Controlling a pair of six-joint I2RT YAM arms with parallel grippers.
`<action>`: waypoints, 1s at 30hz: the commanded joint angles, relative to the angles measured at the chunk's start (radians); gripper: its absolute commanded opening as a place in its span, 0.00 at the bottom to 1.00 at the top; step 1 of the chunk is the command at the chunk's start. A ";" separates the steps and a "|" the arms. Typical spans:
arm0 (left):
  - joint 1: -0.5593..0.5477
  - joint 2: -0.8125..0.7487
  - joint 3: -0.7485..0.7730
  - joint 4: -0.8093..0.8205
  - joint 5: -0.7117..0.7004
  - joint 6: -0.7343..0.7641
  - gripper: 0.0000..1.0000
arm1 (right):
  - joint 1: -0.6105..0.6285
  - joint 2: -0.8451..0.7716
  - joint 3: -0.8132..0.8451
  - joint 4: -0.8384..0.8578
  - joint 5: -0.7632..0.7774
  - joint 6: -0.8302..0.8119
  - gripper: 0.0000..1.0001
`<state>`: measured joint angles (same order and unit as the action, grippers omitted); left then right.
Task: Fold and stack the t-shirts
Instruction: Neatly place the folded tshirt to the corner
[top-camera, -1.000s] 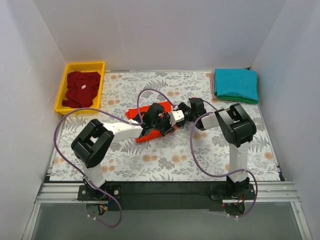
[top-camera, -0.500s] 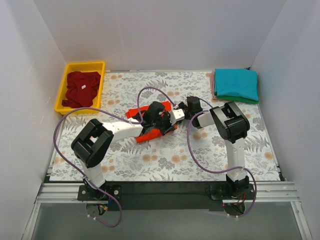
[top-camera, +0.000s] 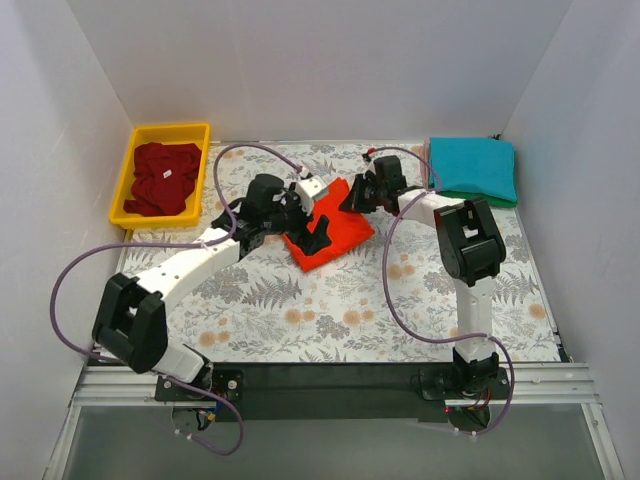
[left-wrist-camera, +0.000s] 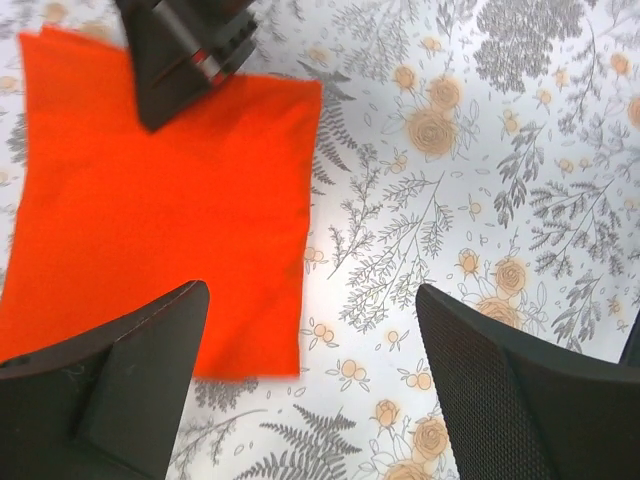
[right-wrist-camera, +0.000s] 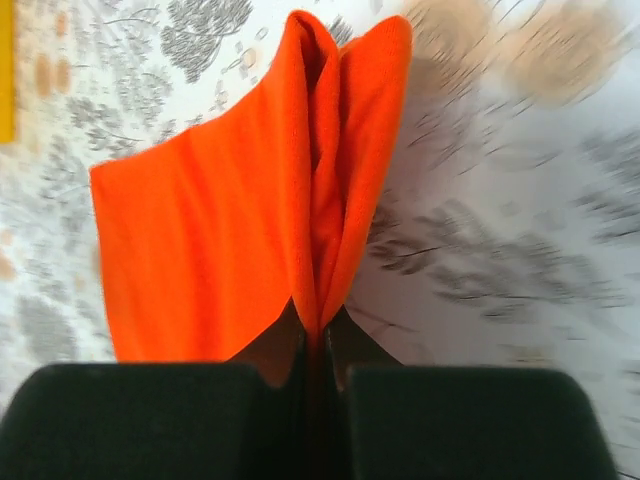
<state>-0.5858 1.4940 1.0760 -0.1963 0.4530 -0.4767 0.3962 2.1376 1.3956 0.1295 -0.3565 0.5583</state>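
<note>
The bright orange-red t-shirt (top-camera: 335, 235) lies folded flat on the floral cloth, mid-table. My right gripper (top-camera: 357, 196) is shut on its far right corner, and the right wrist view shows a bunched fold of the orange-red t-shirt (right-wrist-camera: 230, 220) pinched in the right gripper (right-wrist-camera: 320, 335). My left gripper (top-camera: 308, 214) hovers open over the shirt's left side; in its wrist view the left gripper (left-wrist-camera: 312, 295) holds nothing above the orange-red t-shirt (left-wrist-camera: 160, 210). The teal t-shirt (top-camera: 472, 165) tops a green one (top-camera: 470, 198) at the far right. The maroon t-shirt (top-camera: 160, 178) sits in the bin.
The yellow plastic bin (top-camera: 170, 130) stands at the far left corner. White walls close the table on three sides. The floral table cloth (top-camera: 330, 320) covers the whole work area, and purple cables loop beside both arms.
My left gripper opened and let go of the orange-red shirt, then swung back toward the far left. My right gripper shut on the shirt and drew it toward the far right.
</note>
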 joint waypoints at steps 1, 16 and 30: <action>0.046 -0.092 -0.017 -0.097 -0.002 -0.065 0.85 | -0.066 -0.071 0.103 -0.195 0.066 -0.364 0.01; 0.093 -0.207 -0.142 -0.106 -0.057 -0.123 0.87 | -0.318 -0.016 0.561 -0.412 0.110 -0.679 0.01; 0.095 -0.233 -0.171 -0.103 -0.054 -0.137 0.87 | -0.338 -0.068 0.691 -0.461 0.133 -0.670 0.01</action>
<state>-0.4953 1.3106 0.9222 -0.2962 0.4030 -0.6044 0.0555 2.1353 2.0220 -0.3378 -0.2371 -0.1112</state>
